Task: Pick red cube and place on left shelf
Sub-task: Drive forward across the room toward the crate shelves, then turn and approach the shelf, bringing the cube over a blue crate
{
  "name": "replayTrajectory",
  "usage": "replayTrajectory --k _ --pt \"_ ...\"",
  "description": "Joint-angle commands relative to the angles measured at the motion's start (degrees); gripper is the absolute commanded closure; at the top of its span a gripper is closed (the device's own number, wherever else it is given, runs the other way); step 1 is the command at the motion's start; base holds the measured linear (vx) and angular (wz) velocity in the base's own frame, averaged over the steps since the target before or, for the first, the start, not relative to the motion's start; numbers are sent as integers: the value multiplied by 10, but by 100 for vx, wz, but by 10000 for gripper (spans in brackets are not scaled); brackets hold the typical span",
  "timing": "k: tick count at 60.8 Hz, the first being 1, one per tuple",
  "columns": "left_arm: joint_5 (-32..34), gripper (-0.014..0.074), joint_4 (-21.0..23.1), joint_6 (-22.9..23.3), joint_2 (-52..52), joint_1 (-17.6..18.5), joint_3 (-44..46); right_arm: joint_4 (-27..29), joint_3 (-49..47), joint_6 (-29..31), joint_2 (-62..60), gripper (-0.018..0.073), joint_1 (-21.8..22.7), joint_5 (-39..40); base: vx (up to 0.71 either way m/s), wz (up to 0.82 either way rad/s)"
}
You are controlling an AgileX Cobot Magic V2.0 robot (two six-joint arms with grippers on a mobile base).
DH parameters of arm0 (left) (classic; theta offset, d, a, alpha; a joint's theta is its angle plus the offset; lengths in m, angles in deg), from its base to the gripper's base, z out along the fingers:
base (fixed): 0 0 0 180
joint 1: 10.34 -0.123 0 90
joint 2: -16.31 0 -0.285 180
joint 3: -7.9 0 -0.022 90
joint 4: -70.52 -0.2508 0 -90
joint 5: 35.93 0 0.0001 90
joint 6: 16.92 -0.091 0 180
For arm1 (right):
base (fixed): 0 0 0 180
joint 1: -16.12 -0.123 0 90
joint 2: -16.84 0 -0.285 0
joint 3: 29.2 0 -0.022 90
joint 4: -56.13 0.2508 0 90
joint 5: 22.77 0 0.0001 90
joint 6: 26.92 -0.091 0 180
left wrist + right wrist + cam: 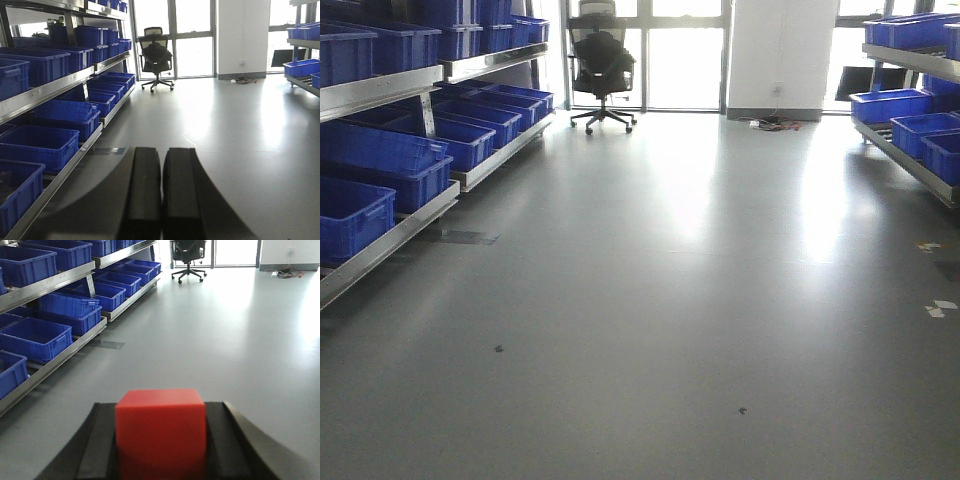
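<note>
The red cube (161,432) sits at the bottom middle of the right wrist view, pinched between the two black fingers (101,445) of the right claw (161,460). The fingers press on its left and right sides, so the claw is spread only as wide as the cube. The frame cuts off the cube's lower edge, and the cube hides the inner faces of the fingers, so the exact contact cannot be made out. The grey floor (210,340) lies behind it, and it is well apart from the left shelf (50,284), whose steel rail runs along the left with blue crates (35,337) on two levels. In the left wrist view the left claw (161,195) has its black fingers pressed together, only a thin dark slit between them, holding nothing. A black office chair (601,65) stands by the bright windows at the far end.
</note>
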Motion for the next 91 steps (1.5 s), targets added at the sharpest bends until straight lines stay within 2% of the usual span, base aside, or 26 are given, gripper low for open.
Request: replayTrajectory --k 1,47,91 --pt "48 491 3 -1 5 2 -13 -2 -17 2 0 510 0 55 62 11" --pt "48 491 3 -1 5 2 -13 -2 -17 2 0 510 0 55 71 7" --pt "48 491 3 -1 5 2 -13 -2 -17 2 0 510 0 55 73 28"
